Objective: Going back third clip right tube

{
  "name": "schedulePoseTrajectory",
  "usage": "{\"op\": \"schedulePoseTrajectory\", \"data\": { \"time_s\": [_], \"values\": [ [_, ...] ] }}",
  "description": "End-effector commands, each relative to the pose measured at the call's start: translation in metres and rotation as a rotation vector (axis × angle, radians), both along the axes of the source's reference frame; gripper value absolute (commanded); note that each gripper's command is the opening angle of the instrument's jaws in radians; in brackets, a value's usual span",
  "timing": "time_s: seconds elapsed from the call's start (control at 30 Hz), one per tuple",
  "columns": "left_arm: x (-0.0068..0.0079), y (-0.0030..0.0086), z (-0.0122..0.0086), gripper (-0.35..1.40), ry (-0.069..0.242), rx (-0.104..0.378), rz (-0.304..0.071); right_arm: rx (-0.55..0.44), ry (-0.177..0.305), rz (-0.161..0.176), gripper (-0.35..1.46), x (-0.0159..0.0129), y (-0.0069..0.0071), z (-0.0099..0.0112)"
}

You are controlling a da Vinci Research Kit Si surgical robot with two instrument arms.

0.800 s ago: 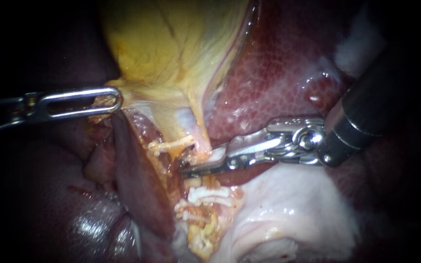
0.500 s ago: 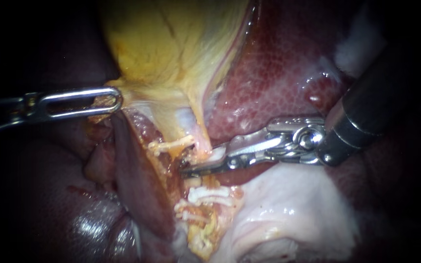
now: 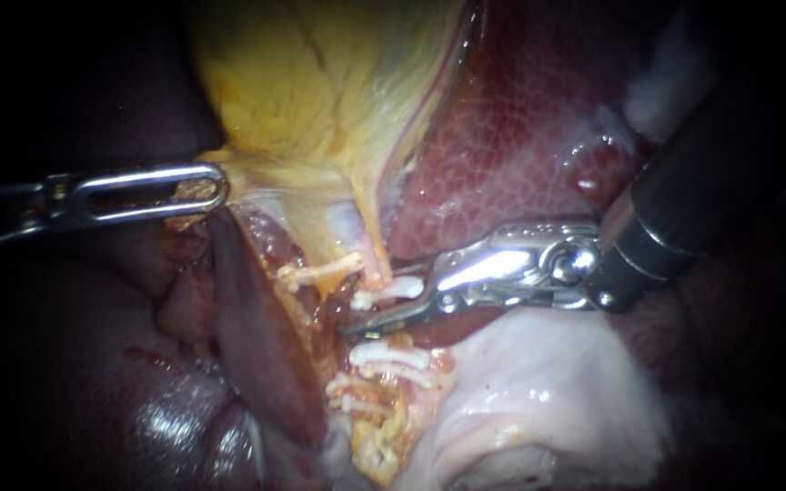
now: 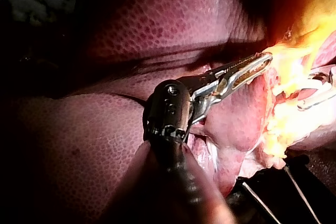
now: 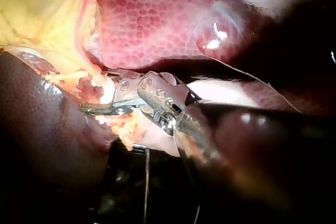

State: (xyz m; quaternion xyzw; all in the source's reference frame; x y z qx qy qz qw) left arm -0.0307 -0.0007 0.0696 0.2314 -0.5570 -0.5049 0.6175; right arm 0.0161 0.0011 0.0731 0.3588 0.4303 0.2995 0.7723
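The white clip sits across the right tube, just below the gallbladder. It lies in the gap between the parted jaws of the right instrument, ungripped. The left instrument is clamped on the gallbladder edge, well apart from the clip.

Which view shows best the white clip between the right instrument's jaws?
The endoscope view: the clip shows whole between the right instrument's open jaws. The right wrist view shows only part of it; the left wrist view shows pale clips far off.
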Motion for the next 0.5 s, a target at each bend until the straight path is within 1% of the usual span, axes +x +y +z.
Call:
{"op": "schedulePoseTrajectory", "data": {
  "time_s": [0.03,0.2,0.3,0.43,0.5],
  "values": [
    [0.0000,0.0000,0.0000,-0.35,0.000,0.000,0.000,0.000,0.000,0.000,0.60,-0.0003,0.0001,0.0000],
    [0.0000,0.0000,0.0000,-0.35,0.000,0.000,0.000,-0.004,0.005,-0.009,0.60,-0.0022,0.0002,0.0000],
    [0.0000,0.0000,0.0000,-0.35,0.000,0.000,0.000,-0.015,0.014,-0.023,0.60,-0.0040,0.0005,-0.0008],
    [0.0000,-0.0001,0.0000,-0.35,0.000,0.000,0.000,-0.046,0.034,-0.053,0.60,-0.0066,0.0015,-0.0034],
    [0.0000,-0.0001,0.0000,-0.35,0.000,-0.001,0.000,-0.077,0.054,-0.067,0.60,-0.0080,0.0024,-0.0053]
  ]
}}
